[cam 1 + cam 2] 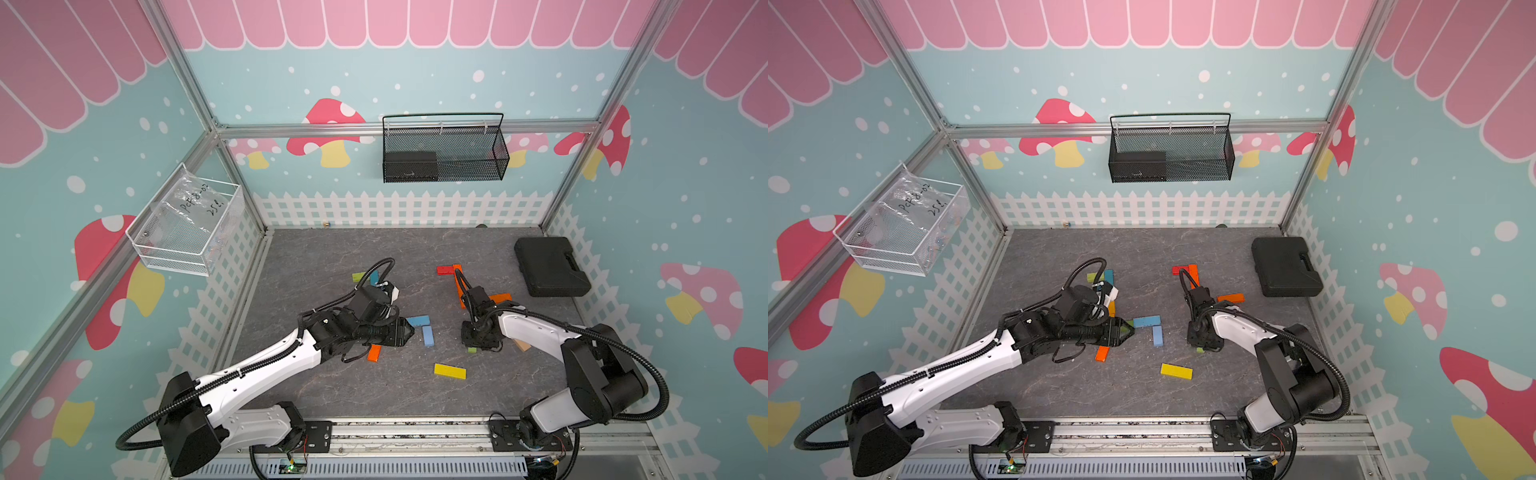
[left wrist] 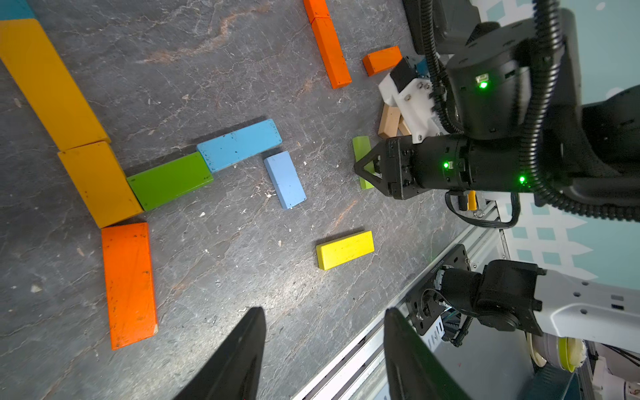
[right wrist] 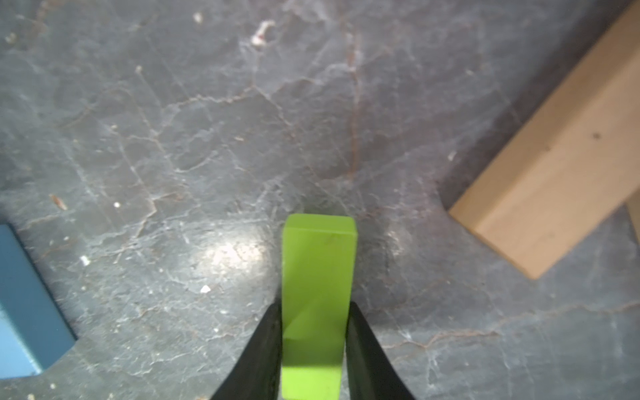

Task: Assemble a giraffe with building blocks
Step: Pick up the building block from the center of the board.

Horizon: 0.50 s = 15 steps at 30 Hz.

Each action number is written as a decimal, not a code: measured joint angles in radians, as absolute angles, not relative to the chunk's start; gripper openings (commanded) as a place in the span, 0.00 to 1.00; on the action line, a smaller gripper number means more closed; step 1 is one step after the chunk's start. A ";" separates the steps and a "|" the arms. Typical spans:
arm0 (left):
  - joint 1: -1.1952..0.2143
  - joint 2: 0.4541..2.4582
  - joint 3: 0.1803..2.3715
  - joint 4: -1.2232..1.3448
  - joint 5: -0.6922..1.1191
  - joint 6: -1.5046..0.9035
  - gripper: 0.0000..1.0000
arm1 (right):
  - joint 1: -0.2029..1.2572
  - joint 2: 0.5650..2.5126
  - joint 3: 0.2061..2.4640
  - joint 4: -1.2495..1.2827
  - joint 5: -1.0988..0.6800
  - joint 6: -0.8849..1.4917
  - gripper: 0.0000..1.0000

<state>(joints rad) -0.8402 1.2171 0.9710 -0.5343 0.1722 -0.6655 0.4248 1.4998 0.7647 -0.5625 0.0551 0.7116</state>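
My right gripper (image 3: pixel 313 311) is closing on a lime green block (image 3: pixel 317 277), its fingers at both long sides, low over the mat. A top view shows only a sliver of that block (image 1: pixel 471 350) under the right gripper (image 1: pixel 478 340). A tan block (image 3: pixel 554 180) lies just beside it. My left gripper (image 2: pixel 323 311) hovers open and empty over bare mat, with its tip (image 1: pixel 409 332) near two blue blocks (image 1: pixel 417 320). Amber blocks (image 2: pixel 100 183), a green one (image 2: pixel 169 180) and a blue one (image 2: pixel 239 145) lie end to end. A yellow block (image 1: pixel 450 371) lies apart.
Red (image 1: pixel 445 269) and orange blocks (image 1: pixel 459 286) lie in a line behind the right arm, another orange one (image 1: pixel 374 353) under the left arm. A black case (image 1: pixel 550 266) sits at the back right. Mesh baskets (image 1: pixel 444 149) hang on the walls. A metal rail (image 1: pixel 415 432) edges the front.
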 measured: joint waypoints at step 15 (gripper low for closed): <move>-0.832 1.217 0.971 -0.533 0.173 -0.661 0.58 | 0.334 1.396 0.670 -0.554 0.070 0.685 0.25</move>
<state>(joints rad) -0.8322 1.2171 0.9707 -0.5335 0.1730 -0.6609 0.3336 1.3960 0.6704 -0.5541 0.0704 0.6853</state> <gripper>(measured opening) 0.578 0.270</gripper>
